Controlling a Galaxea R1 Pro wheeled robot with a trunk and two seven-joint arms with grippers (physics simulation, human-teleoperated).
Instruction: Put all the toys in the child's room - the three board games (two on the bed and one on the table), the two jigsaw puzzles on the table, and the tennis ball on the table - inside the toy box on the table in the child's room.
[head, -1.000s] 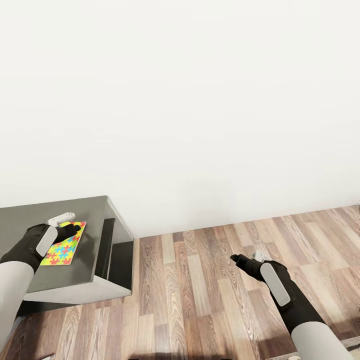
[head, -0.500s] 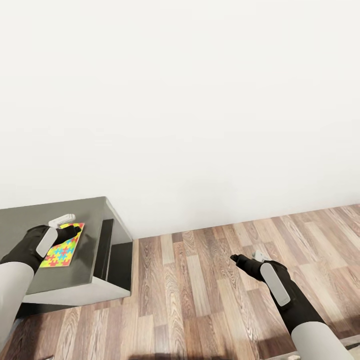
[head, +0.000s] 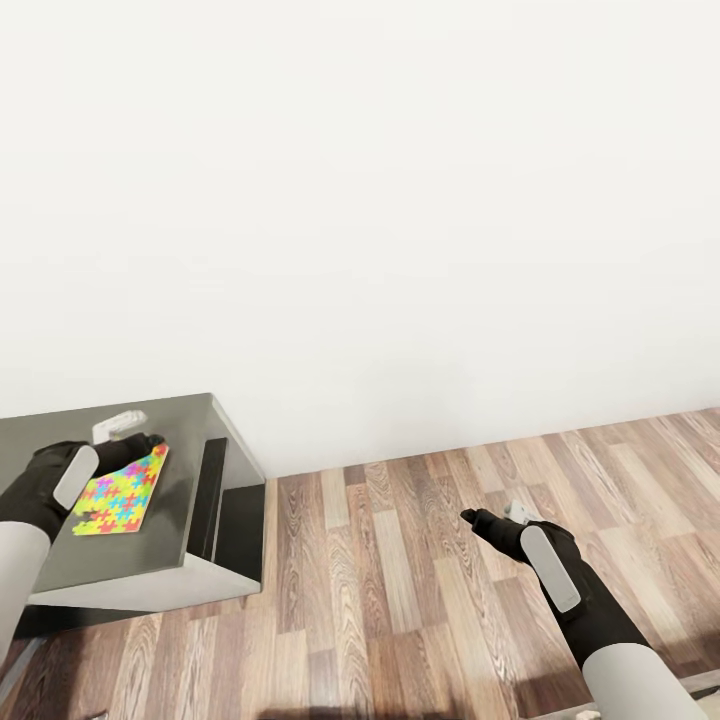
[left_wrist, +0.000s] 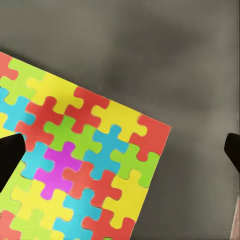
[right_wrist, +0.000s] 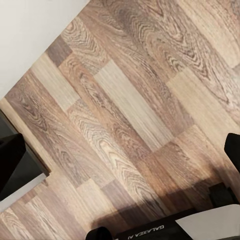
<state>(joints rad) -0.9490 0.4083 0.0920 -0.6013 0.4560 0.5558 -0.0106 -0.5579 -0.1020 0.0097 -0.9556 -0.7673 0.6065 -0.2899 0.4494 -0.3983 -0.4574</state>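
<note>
Head view: a thin square jigsaw puzzle panel of yellow, pink, blue and green interlocking pieces (head: 119, 489) lies flat on the grey top of a low dark grey cabinet (head: 190, 440), near the cabinet's edge facing the wood-plank floor (head: 400, 580). The left gripper (head: 128, 432) hangs over the panel's wall-side edge; whether it touches the panel I cannot tell. The right gripper (head: 492, 518) hovers above the floor, well apart from the cabinet. A plain white wall (head: 400, 200) stands behind the cabinet.

Left wrist view: the panel's corner lies on the cabinet top, with the dark fingertips (left_wrist: 10, 155) spread wide apart, nothing between them.

Right wrist view: planks below, fingertips (right_wrist: 10, 155) likewise wide apart and holding nothing. Small white lettering on a black robot part (right_wrist: 145, 232) includes "GALAXEA".
</note>
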